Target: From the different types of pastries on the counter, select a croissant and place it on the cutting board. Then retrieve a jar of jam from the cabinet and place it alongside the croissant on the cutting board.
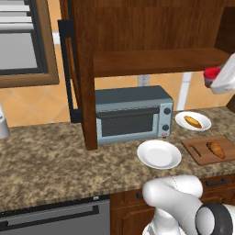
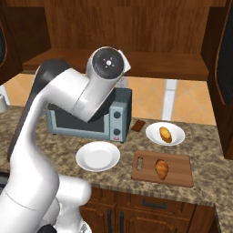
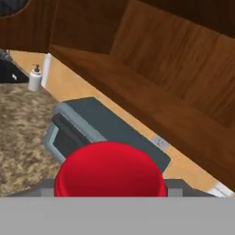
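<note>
The claw (image 1: 215, 82) grips the red jam jar (image 1: 211, 75) in the air below the cabinet shelf (image 1: 156, 62). The croissant (image 2: 161, 169) lies crosswise on the cutting board (image 2: 179, 175).

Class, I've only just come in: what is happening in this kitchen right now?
A white robot arm is fetching the jar of jam. The red jar sits between the gripper's fingers, in the air below the cabinet shelf and above the counter. The croissant already lies on the cutting board. A second, paler pastry rests on a white plate behind the board, another white plate is bare, and a grey toaster oven stands under the shelf.
</note>
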